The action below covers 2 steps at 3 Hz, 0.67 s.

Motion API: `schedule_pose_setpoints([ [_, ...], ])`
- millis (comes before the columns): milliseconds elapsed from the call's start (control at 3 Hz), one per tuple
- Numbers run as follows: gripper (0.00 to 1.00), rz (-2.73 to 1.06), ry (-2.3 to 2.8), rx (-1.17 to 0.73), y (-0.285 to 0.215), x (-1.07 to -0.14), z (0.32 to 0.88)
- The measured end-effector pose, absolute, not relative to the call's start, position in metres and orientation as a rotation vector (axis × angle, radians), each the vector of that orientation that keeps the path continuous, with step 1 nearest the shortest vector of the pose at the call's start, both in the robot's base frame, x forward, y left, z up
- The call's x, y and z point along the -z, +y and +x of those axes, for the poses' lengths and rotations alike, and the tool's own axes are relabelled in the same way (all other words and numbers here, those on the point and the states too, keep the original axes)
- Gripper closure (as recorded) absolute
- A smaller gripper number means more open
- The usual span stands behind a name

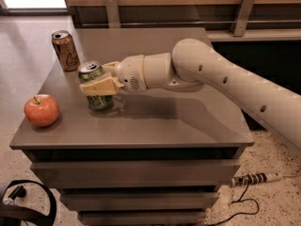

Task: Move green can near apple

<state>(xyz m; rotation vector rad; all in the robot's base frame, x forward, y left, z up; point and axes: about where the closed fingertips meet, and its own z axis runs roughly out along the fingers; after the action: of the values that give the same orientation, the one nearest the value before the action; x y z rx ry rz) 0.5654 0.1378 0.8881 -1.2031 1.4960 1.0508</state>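
The green can (94, 100) with a silver top stands upright at the middle left of the grey table (155, 121). My gripper (96, 84) reaches in from the right and is shut on the can, its pale fingers (101, 86) across the can's upper half. The red-orange apple (42, 110) sits near the table's front left corner, a short gap left of the can.
A brown-gold can (65, 50) stands at the table's back left. My white arm (225, 84) spans the right half of the table. A wooden wall with metal brackets (112, 9) runs behind. Cables and a power strip (254, 179) lie on the floor.
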Motion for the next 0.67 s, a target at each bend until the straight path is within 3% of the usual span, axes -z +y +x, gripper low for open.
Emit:
schedule_pose_setpoints([
  [667,1.0,-1.308,1.366,-1.136,0.1436,-0.874,0.5441],
])
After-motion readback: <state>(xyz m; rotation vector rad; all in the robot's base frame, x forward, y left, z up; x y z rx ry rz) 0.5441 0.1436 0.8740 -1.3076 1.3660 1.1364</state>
